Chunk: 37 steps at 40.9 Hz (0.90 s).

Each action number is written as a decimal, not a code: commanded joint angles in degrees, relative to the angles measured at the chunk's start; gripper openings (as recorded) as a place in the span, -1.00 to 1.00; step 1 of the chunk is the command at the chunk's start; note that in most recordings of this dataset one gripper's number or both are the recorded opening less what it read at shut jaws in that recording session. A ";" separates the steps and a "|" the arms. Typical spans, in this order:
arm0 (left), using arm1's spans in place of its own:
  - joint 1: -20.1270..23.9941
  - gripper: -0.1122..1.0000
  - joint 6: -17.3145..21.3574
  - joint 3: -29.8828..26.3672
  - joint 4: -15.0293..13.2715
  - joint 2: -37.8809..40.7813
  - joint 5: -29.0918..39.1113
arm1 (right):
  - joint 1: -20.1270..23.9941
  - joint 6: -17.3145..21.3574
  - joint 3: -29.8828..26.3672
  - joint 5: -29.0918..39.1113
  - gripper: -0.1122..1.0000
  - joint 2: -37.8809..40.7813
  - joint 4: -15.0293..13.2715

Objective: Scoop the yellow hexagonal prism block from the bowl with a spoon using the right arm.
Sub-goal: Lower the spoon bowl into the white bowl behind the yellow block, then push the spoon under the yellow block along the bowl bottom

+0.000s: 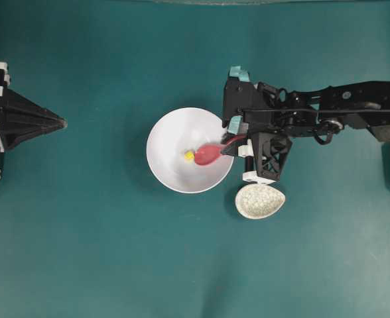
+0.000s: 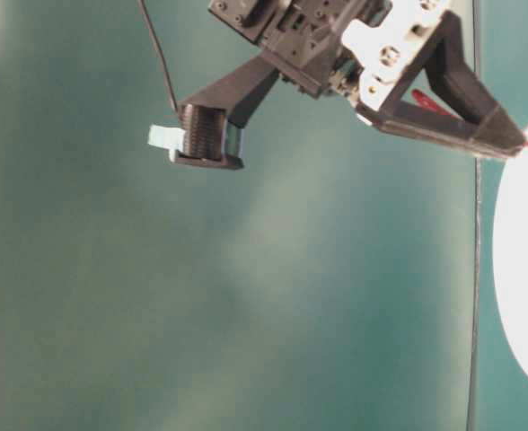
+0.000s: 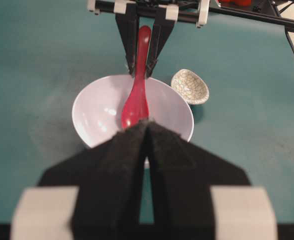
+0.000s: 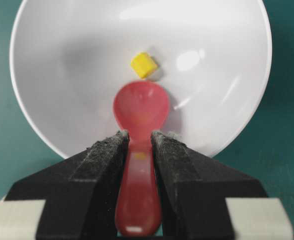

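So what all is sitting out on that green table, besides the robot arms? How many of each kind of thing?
White bowl: 1
Pink-red spoon: 1
Yellow block: 1
Speckled beige dish: 1
Total: 4

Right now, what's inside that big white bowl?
Inside the bowl lies a tiny yellow block, with the scoop of the red spoon just behind it, held by the right hand. The scoop hides the bowl's surface beneath it.
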 commanded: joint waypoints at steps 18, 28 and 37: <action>0.18 -0.81 0.00 -0.70 0.00 0.09 -0.35 | -0.18 0.44 -1.32 -5.10 -0.34 1.58 0.00; 0.18 -0.81 0.00 -0.70 0.00 0.09 -0.35 | -0.18 0.53 -1.67 -7.47 -0.34 2.55 0.26; 0.18 -0.81 0.00 -0.62 0.00 0.09 -0.26 | -0.09 0.62 -2.64 -8.00 -0.34 3.43 1.14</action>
